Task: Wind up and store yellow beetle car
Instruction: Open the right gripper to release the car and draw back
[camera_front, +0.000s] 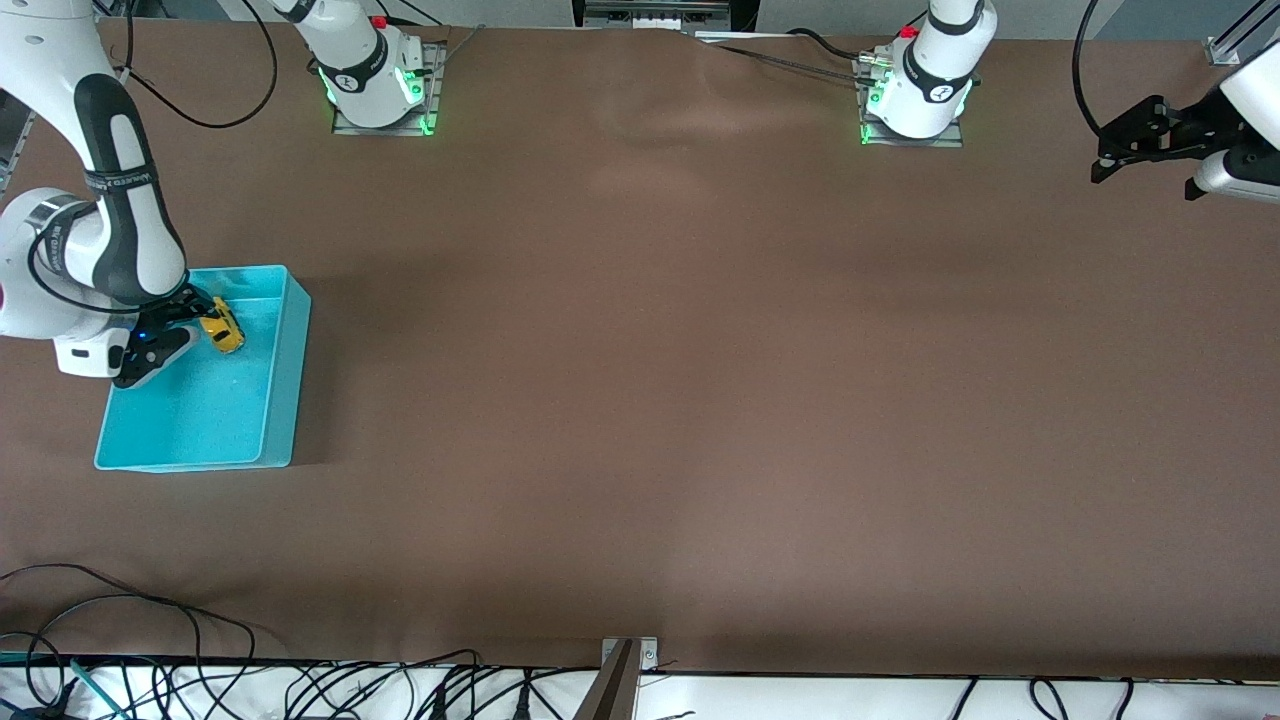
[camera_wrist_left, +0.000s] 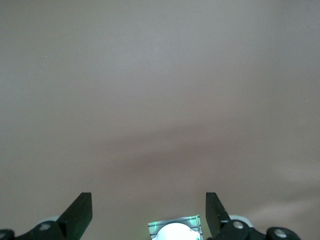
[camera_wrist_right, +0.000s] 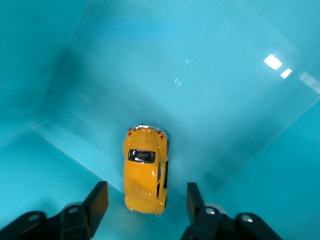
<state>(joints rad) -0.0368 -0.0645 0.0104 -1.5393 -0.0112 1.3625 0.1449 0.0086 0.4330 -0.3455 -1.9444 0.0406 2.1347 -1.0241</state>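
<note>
The yellow beetle car (camera_front: 223, 326) lies on the floor of the teal bin (camera_front: 285, 390) at the right arm's end of the table. In the right wrist view the car (camera_wrist_right: 145, 170) rests between and just past my open fingers, touching neither. My right gripper (camera_front: 183, 325) is open just above the bin, beside the car. My left gripper (camera_front: 1140, 140) is open and empty, held above the table edge at the left arm's end; its fingers (camera_wrist_left: 80, 212) frame brown table and a white arm base.
The teal bin holds nothing but the car. The brown table (camera_front: 680, 400) stretches between the two arms. Cables (camera_front: 150, 660) lie along the table edge nearest the front camera. The arm bases (camera_front: 375, 85) stand along the edge farthest from it.
</note>
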